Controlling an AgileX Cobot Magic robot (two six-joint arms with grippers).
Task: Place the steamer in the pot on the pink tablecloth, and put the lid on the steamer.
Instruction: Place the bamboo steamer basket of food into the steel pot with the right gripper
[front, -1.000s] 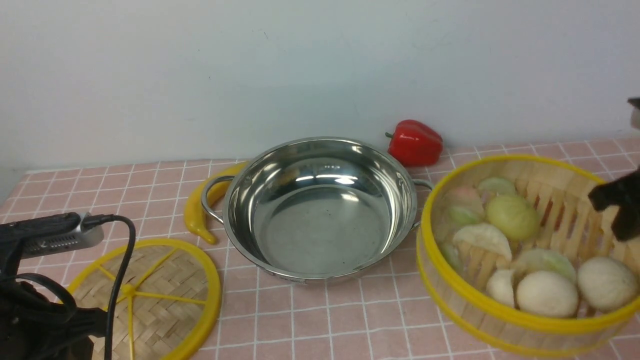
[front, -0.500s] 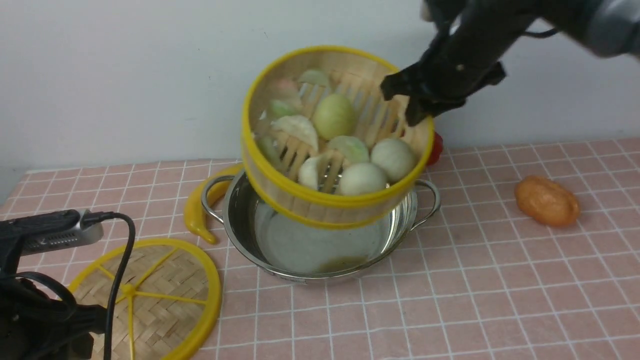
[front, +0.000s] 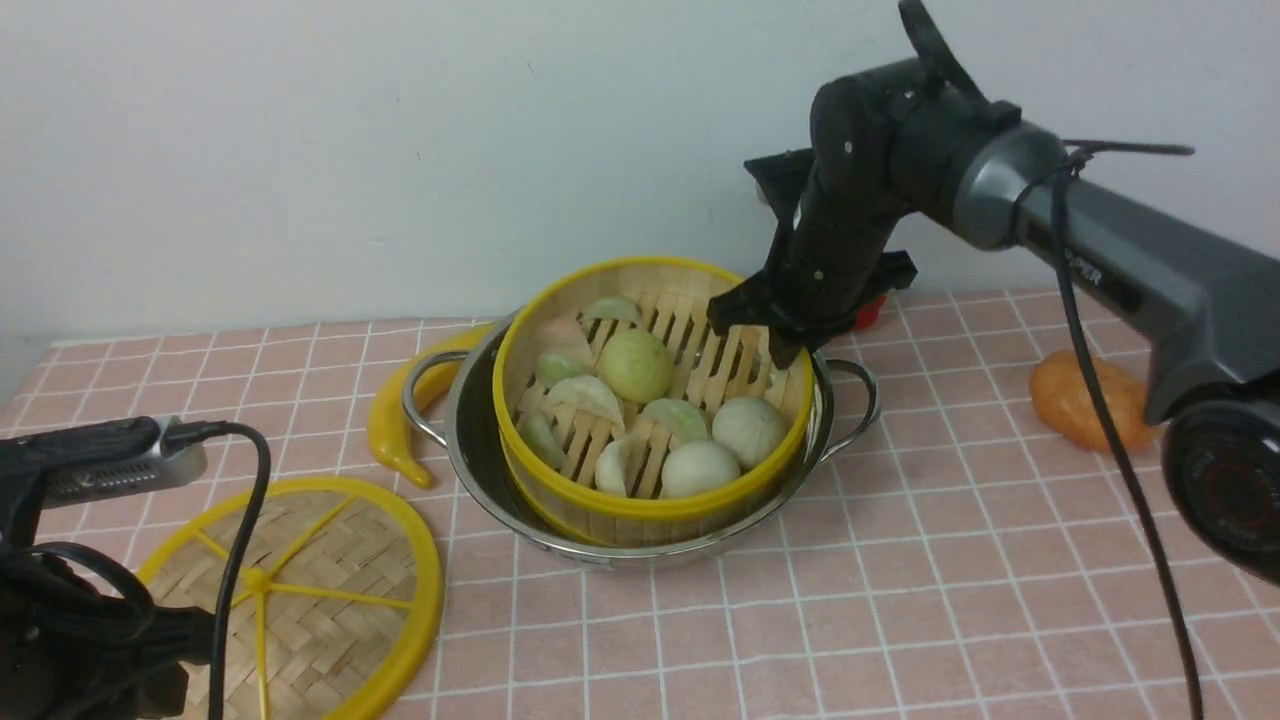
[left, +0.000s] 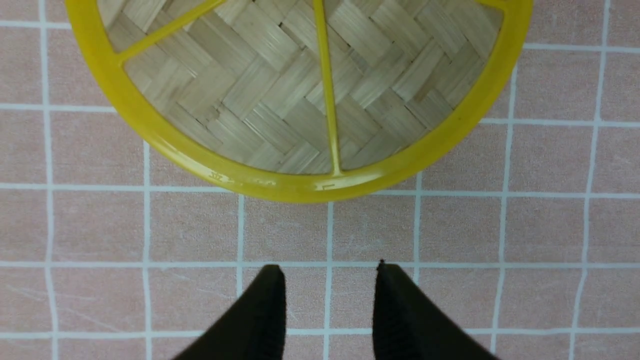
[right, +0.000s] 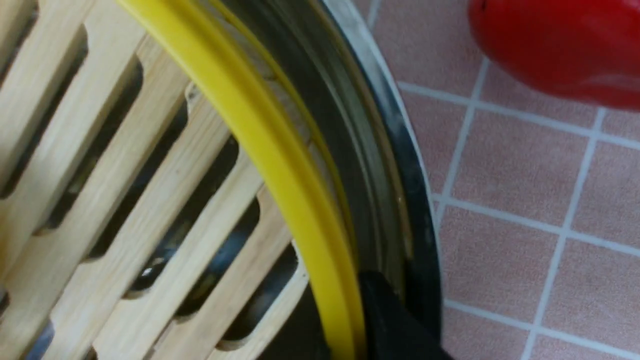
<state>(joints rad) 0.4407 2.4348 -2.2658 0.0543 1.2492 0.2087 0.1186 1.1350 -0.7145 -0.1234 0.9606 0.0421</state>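
Note:
The steamer (front: 650, 400), a bamboo basket with yellow rims holding several buns and dumplings, sits inside the shiny steel pot (front: 470, 430) on the pink tablecloth (front: 900, 600). My right gripper (front: 765, 335) is shut on the steamer's far right rim. In the right wrist view that yellow rim (right: 260, 150) runs between the black fingers (right: 390, 320), just inside the pot wall (right: 400, 165). The lid (front: 300, 590), a woven disc with yellow spokes, lies flat at the front left. My left gripper (left: 327, 272) hangs open and empty just short of the lid's edge (left: 300, 187).
A yellow banana-shaped toy (front: 395, 420) lies against the pot's left handle. A red pepper (right: 560, 45) sits behind the pot, mostly hidden by the right arm in the front view. An orange lump (front: 1080, 400) rests at the right. A wall closes the back.
The right arm carried the steamer from the front right, up over the pot, and lowered it into the pot. The left arm and lid have stayed still.

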